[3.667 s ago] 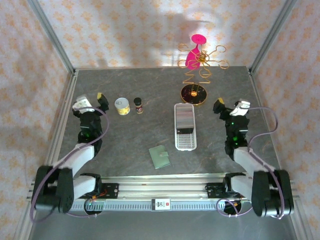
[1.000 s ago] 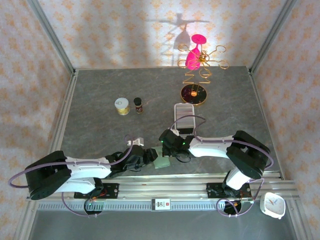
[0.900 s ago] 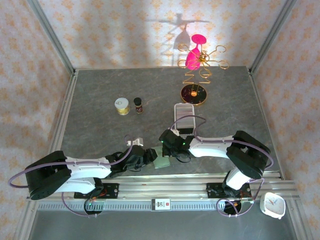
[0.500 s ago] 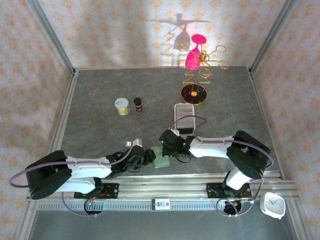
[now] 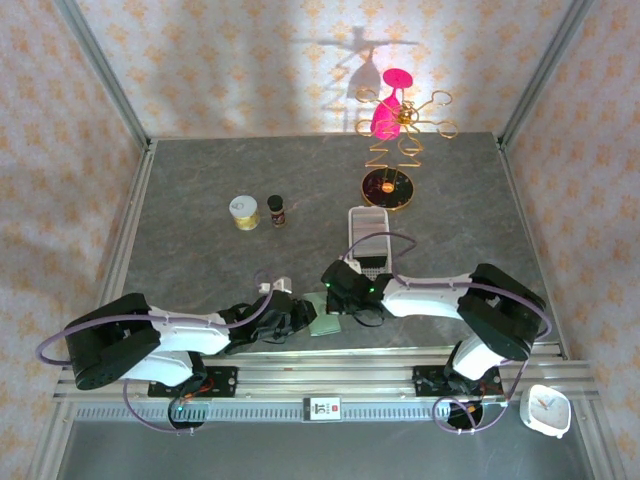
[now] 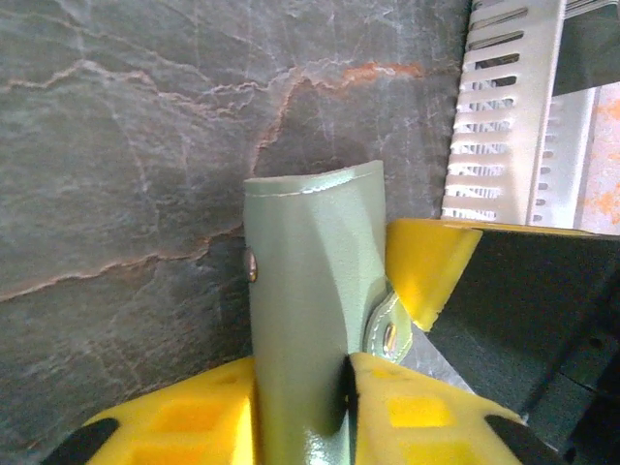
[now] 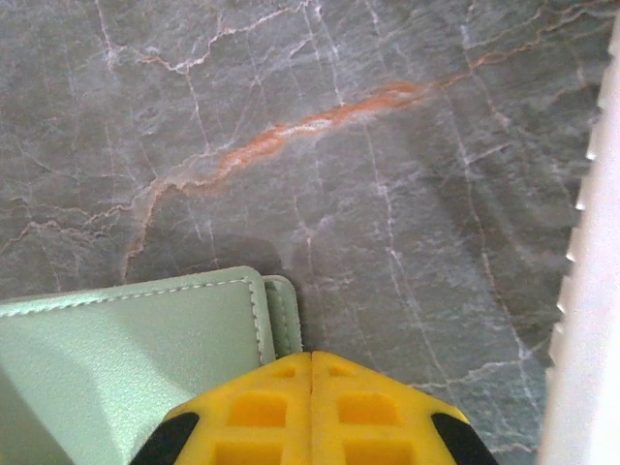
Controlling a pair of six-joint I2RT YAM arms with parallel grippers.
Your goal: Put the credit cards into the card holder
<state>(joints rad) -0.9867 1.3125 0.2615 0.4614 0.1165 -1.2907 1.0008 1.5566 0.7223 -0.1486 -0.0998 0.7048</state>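
Seen from above, the small sage-green folding wallet (image 5: 323, 320) lies on the grey marbled surface (image 5: 200, 260) close to its near edge, and both arms reach in to it from either side. Just behind the wallet stands a long white perforated tray (image 5: 352, 225) with silvery-grey credit cards (image 5: 369, 228) in it. In the left wrist view, one leaf of the wallet stands upright, and the yellow left fingers (image 6: 184, 421) are clamped on it from both sides. In the right wrist view, the yellow right fingers (image 7: 262, 407) are pressed together, their tips at the wallet's stitched corner.
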